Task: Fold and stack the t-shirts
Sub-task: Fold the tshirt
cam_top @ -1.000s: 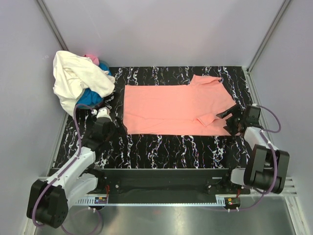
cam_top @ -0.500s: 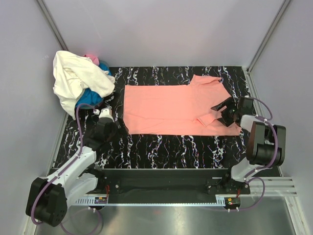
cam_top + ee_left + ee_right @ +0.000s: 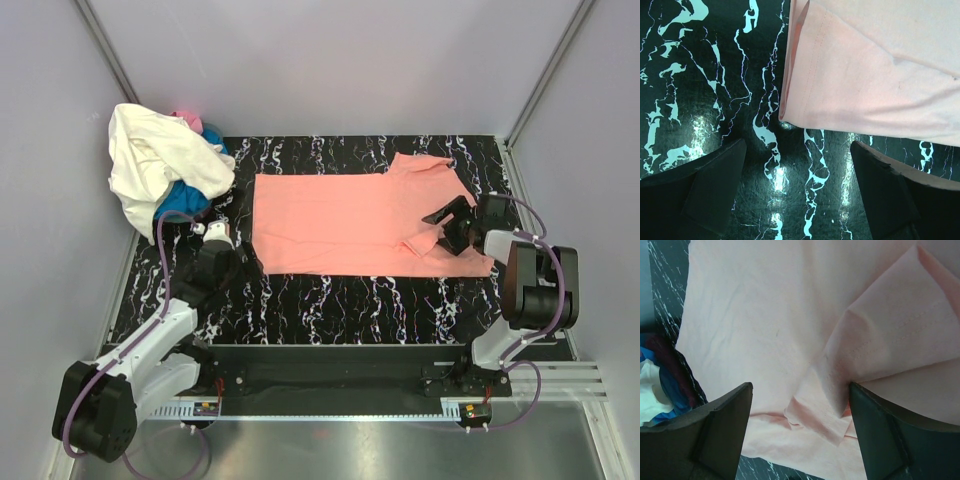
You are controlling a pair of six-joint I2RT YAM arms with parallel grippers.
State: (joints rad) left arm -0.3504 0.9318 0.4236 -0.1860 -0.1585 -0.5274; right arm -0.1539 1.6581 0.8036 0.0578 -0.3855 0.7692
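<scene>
Moved: right jaws have slid left over the salmon-pink cloth t-shirt [image 3: 340, 220]; left jaws barely shifted.
Right jaws: apart, over the folded-in sleeve [image 3: 875, 335] at the shirt's near right; sleeve lies between them, contact unclear.
Left jaws: apart, over the bare black marbled table [image 3: 350, 295], just beside the shirt's near-left hem corner [image 3: 788, 112].
Salmon shirt: flat, spread across the table centre.
Heap: cream-white cloth shirt [image 3: 150, 165] draped over bright blue shirt [image 3: 183, 198] and hot pink scrap [image 3: 186, 119], far-left corner, well apart from the right jaws.
</scene>
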